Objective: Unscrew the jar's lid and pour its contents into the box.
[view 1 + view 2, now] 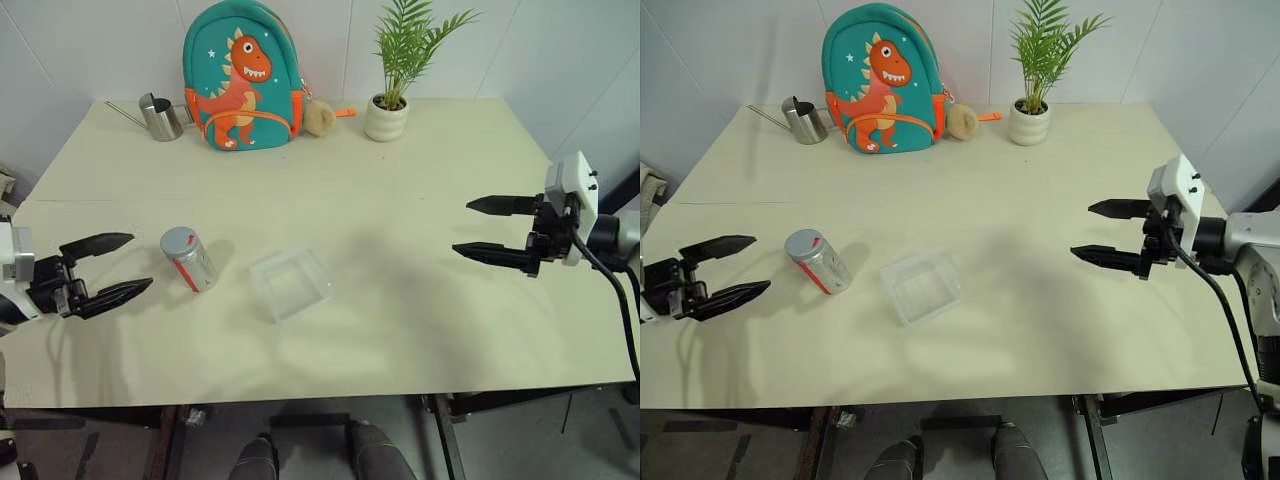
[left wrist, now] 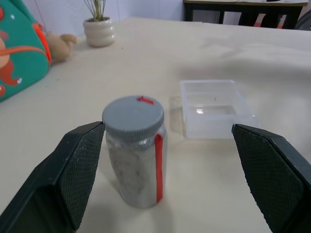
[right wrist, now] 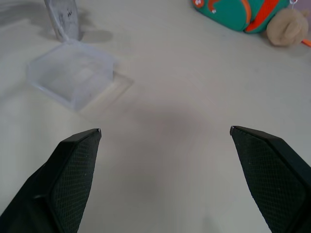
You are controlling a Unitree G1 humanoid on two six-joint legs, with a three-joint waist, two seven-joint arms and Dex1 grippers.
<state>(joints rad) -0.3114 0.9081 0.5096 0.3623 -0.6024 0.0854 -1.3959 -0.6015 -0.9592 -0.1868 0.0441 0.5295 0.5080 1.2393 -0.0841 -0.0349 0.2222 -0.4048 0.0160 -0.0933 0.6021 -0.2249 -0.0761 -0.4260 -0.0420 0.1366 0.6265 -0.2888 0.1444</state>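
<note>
Place: a staged test room or lab corner, not a lived-in home.
Walls: plain white panelled walls [image 1: 90, 50] are seen close behind and beside the table.
Work surface: a bare cream rectangular table [image 1: 430, 200] on metal legs is set into the corner.
Props along the far edge: a teal dinosaur-print child's backpack [image 1: 243, 75], a small steel watering can [image 1: 158, 117] and a potted green plant in a white ribbed pot [image 1: 388, 112] are lined up like set dressing.
</note>
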